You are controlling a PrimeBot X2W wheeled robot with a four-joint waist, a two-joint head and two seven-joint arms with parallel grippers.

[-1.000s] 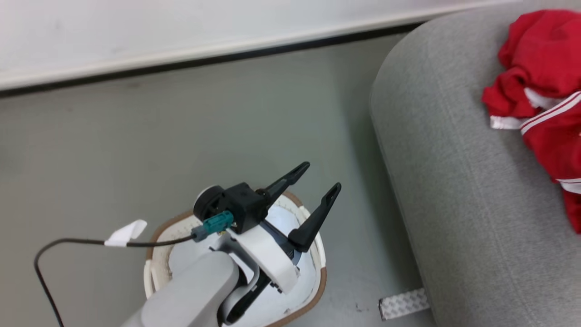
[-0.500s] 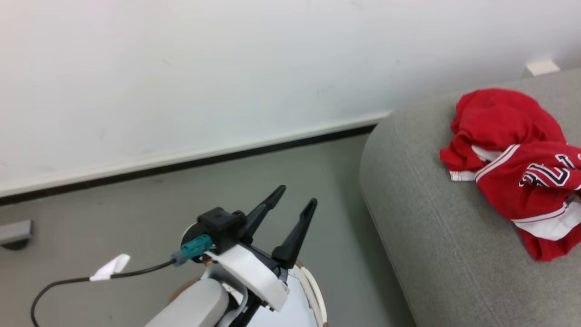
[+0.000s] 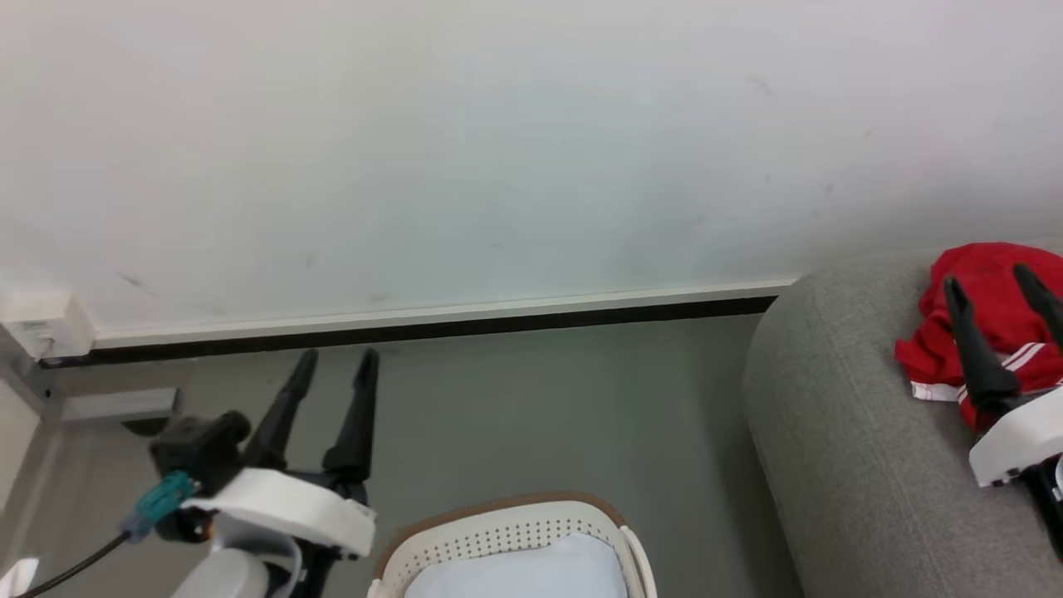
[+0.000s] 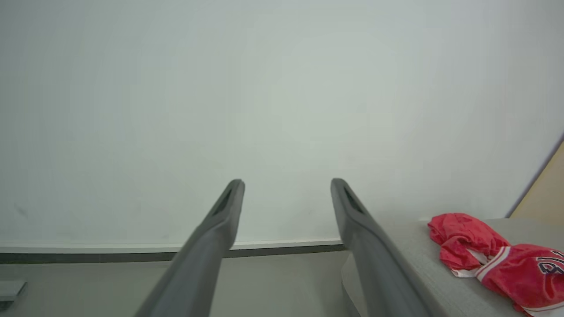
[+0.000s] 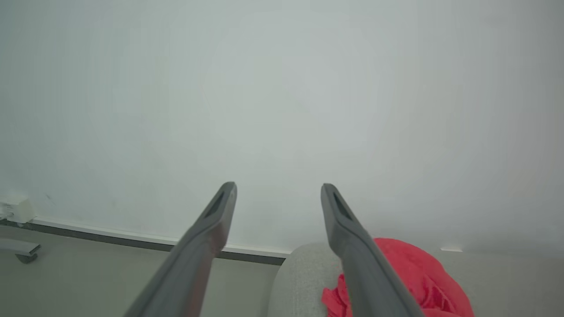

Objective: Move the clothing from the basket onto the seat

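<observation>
The white perforated basket (image 3: 498, 508) with its brown rim sits on the floor at the bottom of the head view, a white cloth piece (image 3: 531, 569) lying inside it. Red clothing (image 3: 930, 349) with white stripes lies bunched on the grey seat (image 3: 830, 432) at the right. My left gripper (image 3: 339, 359) is open and empty, raised to the left of the basket. My right gripper (image 3: 987, 280) is open and empty above the red clothing. In the left wrist view, my left gripper (image 4: 287, 182) faces the wall, with the clothing (image 4: 467, 240) on the seat (image 4: 410, 246) at its right. The right wrist view has my right gripper (image 5: 278, 186) facing the wall, with the clothing (image 5: 410, 273) low at its right.
A white wall with a dark baseboard (image 3: 432, 328) runs behind the grey floor. A small white box (image 3: 41, 324) and a grey bracket (image 3: 116, 404) sit low at the left. A black cable (image 3: 66, 569) trails from my left wrist. A tan panel (image 4: 546, 189) stands past the seat.
The head view has swung up and across. My left gripper, over the basket before, now stands left of it. My right gripper has come into view, open above the red clothing.
</observation>
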